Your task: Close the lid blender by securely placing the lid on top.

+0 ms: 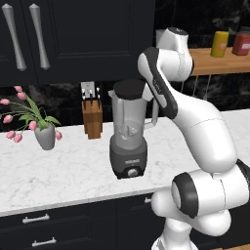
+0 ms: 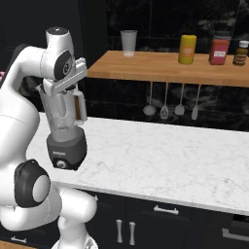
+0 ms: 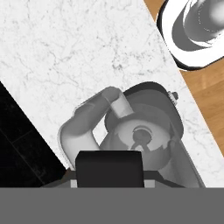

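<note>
The gripper (image 3: pixel 109 181) is closed on the lid (image 3: pixel 109 168), which shows in the hand view as a flat black block at the bottom edge, right at the finger tips. In the left base view the lid (image 1: pixel 129 88) is a black disc that lies at the top of the blender (image 1: pixel 128 132), level over the mouth of the jar; I cannot tell if it is pressed fully in or only touching the rim. The hand itself is hidden behind the arm in that view.

Directly under the gripper, the hand view looks down into the clear grey jar, with the blade at its bottom and the curved handle (image 3: pixel 85 127) going out to one side. Below the jar is the dark grey base with a round knob (image 1: pixel 132 172) at its front. The blender (image 2: pixel 65 131) stands upright on the white marble counter (image 1: pixel 58 171), near the front edge.

Beside the blender, farther from the gripper toward the wall, a wooden knife block (image 1: pixel 92 117) stands on the counter. Farther to the same side is a grey vase with pink flowers (image 1: pixel 43 129).

Beyond the blender, on the other side, a wooden shelf (image 2: pixel 165 68) hangs on the dark wall. On it stand a clear glass (image 2: pixel 129 43), a yellow can (image 2: pixel 187 49), a red jar (image 2: pixel 220 51) and a small brown bottle (image 2: pixel 241 52). Under the shelf, several kitchen utensils (image 2: pixel 165 104) hang in a row.
</note>
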{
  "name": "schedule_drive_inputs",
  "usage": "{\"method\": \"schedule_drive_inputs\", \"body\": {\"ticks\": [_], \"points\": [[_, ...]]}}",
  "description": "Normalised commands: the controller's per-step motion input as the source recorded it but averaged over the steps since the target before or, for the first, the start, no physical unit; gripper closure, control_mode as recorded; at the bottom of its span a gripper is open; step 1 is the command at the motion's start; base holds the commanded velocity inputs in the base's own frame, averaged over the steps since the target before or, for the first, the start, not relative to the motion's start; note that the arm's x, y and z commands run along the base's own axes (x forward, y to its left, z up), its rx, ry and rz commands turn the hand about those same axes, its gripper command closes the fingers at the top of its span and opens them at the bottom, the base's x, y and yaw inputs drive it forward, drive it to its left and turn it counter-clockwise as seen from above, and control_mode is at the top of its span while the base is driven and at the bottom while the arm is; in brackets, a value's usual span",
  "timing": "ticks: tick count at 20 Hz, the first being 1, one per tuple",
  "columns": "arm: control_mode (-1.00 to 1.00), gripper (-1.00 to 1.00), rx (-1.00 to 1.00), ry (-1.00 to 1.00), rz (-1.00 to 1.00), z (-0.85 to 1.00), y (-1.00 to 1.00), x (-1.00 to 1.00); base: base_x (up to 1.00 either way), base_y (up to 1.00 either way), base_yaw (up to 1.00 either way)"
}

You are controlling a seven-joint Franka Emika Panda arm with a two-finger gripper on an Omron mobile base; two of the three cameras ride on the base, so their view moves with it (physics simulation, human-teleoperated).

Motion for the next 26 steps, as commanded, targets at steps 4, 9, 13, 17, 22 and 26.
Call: {"method": "schedule_drive_inputs", "body": {"ticks": [4, 9, 13, 17, 22, 26], "points": [[-1.00, 1.00, -0.01, 0.00, -0.11, 0.00, 0.15, 0.13, 0.00, 0.00, 0.00], [-1.00, 1.00, 0.00, 0.04, -0.10, 0.00, 0.20, 0.00, 0.00, 0.00, 0.00], [-1.00, 1.00, 0.00, 0.14, -0.09, 0.00, 0.18, -0.01, 0.00, 0.00, 0.00], [-1.00, 1.00, 0.00, 0.17, -0.09, 0.00, 0.19, -0.08, 0.00, 0.00, 0.00], [-1.00, 1.00, 0.00, 0.17, -0.09, 0.00, 0.22, -0.21, 0.00, 0.00, 0.00], [-1.00, 1.00, 0.00, 0.12, -0.06, 0.00, 0.24, -0.40, 0.00, 0.00, 0.00]]}}
